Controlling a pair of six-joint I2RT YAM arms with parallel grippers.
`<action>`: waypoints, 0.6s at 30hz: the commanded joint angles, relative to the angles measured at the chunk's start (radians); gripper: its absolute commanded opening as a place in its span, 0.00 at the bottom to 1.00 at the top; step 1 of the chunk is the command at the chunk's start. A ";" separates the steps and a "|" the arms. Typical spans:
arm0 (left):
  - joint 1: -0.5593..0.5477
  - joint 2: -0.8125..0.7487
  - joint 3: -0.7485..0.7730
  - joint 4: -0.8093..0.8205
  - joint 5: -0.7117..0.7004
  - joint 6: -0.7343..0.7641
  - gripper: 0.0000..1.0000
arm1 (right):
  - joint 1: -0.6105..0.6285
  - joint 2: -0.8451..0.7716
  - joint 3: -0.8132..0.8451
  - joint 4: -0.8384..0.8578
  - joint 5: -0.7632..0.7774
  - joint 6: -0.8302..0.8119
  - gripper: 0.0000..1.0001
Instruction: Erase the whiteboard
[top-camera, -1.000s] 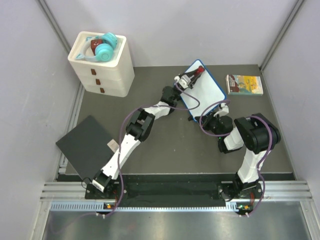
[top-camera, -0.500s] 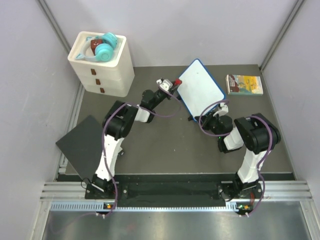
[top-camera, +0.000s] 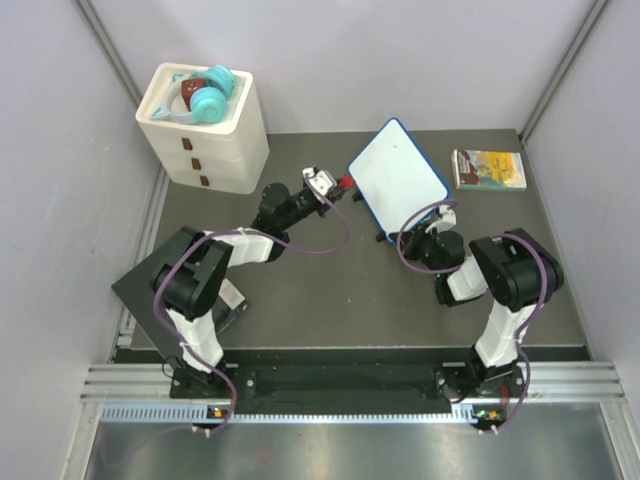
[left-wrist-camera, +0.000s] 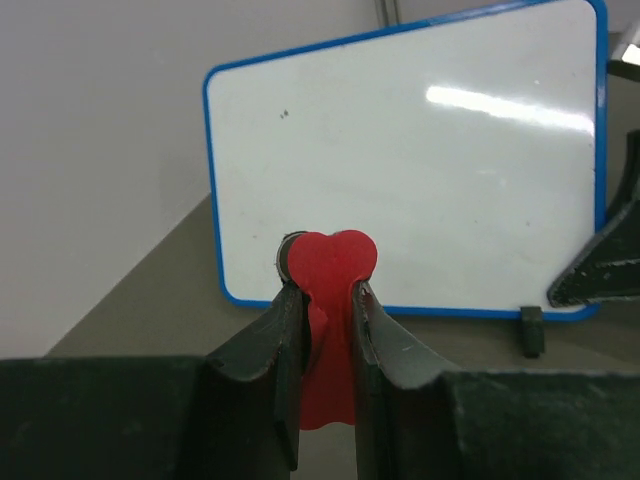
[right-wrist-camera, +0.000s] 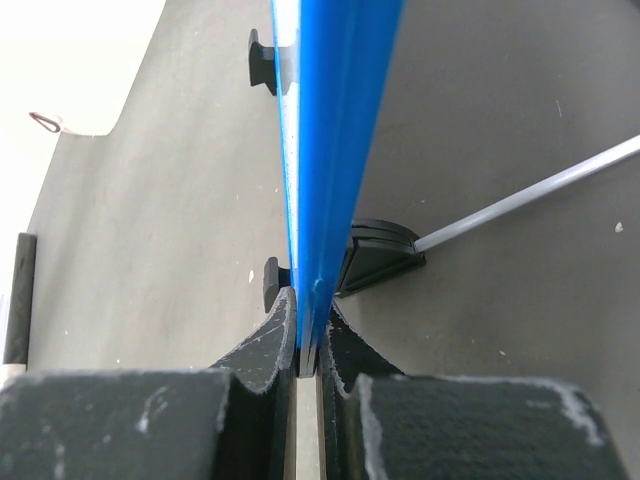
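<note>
The whiteboard (top-camera: 398, 175) stands tilted upright at the back middle of the table, white with a blue rim; its face (left-wrist-camera: 420, 150) is nearly blank with one tiny dark speck. My right gripper (top-camera: 432, 222) is shut on its lower edge; the right wrist view shows the blue rim (right-wrist-camera: 325, 150) edge-on between the jaws (right-wrist-camera: 308, 320). My left gripper (top-camera: 335, 186) is shut on a small red eraser (left-wrist-camera: 328, 300), held just left of the board and apart from it.
A white drawer unit (top-camera: 205, 130) with teal headphones (top-camera: 208, 95) on top stands at the back left. A flat black panel (top-camera: 170, 285) lies at the left edge. A small colourful book (top-camera: 488, 168) lies at the back right.
My left gripper with the red eraser has drawn back leftward off the board's face and now sits beside its left edge. The left arm has folded back. The right arm has stayed put.
</note>
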 joint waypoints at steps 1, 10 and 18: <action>0.000 -0.055 0.049 -0.489 0.110 0.079 0.00 | 0.065 0.041 -0.060 -0.390 -0.148 -0.065 0.00; -0.005 -0.054 0.247 -1.086 0.184 0.222 0.00 | 0.065 0.037 -0.058 -0.399 -0.145 -0.062 0.13; -0.048 -0.113 0.152 -1.044 0.022 0.217 0.98 | 0.068 0.034 -0.063 -0.394 -0.153 -0.060 0.23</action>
